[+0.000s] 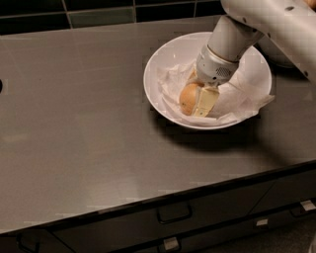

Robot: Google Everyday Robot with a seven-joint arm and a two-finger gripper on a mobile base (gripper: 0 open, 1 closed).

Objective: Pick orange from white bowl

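The orange (pixel 186 98) lies in the wide white bowl (pixel 165 57) on crumpled white tissue paper (pixel 237 101). The bowl stands on the dark counter at the back right. My gripper (pixel 199 103) reaches down into the bowl from the upper right. It is right at the orange, and its pale tip covers the fruit's right side. The right side of the orange is hidden by the gripper. The orange rests low in the bowl on the paper.
The grey counter (pixel 74 128) stretches to the left and front of the bowl. A dark tiled wall (pixel 98 15) runs along the back. Drawers with handles (pixel 174 213) sit under the front edge. My white arm (pixel 266 20) crosses the top right corner.
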